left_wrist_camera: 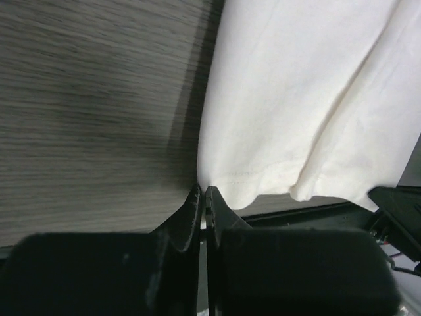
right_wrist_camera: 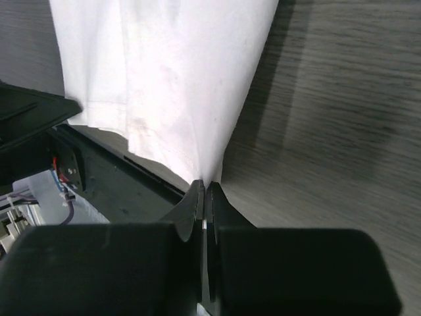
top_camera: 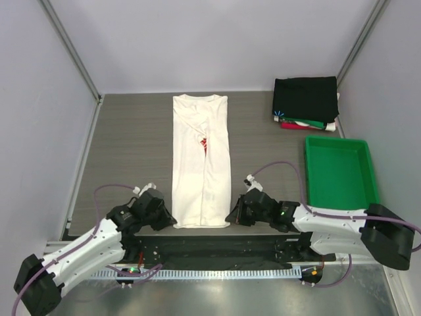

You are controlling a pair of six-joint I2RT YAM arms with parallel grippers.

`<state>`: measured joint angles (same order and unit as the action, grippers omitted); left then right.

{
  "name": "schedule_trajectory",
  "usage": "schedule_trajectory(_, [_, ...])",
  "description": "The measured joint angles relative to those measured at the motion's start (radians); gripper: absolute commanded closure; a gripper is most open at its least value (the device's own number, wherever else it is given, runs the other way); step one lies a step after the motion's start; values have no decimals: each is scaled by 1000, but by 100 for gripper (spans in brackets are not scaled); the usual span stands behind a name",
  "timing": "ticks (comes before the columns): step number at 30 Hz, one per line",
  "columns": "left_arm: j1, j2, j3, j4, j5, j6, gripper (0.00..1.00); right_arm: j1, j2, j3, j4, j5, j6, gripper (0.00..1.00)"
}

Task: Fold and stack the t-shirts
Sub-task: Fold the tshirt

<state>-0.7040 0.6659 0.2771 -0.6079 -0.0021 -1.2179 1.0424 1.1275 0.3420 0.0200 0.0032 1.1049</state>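
The grey wood-grain table (top_camera: 131, 145) carries a white t-shirt (top_camera: 200, 164) down its middle. It is already folded lengthwise into a long strip, collar at the far end and hem at the near edge, with a sliver of red print (top_camera: 203, 145) showing at the centre seam. To the right sits a green tray (top_camera: 337, 139). Beyond it, in the far right corner, is a stack of folded tees (top_camera: 306, 99), black on top with green, white and red edges beneath.

The left gripper (left_wrist_camera: 202, 196) is pinched closed on the near left hem corner, and the right gripper (right_wrist_camera: 204, 189) on the near right one. In both wrist views the cloth runs right into the closed tips.

The step looks like bringing the hem up toward the collar. To do it well, I'd have both arms lift together, just enough to free the cloth. They should travel at one pace with the hem taut between them, then lay it level with the collar. Each hold is only at the fingertips, so a jerk could slip a corner.
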Motion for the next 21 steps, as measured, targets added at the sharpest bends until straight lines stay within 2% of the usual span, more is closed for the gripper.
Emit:
schedule_trajectory(6, [-82,48,175,-78,-63,-7,100,2,-140,41,-142,44,-10,99])
schedule_trajectory(11, [-80,153,353,-140,-169,47,100,-97,-142,147,-226,52,-79,99])
schedule_trajectory(16, [-6,325,559,-162,-220,152,100,-326,-48,298,-263,-9,-194,99])
schedule_trajectory(21, [120,522,739,-138,-211,259,100,-434,133,488,-268,-66,-306,99])
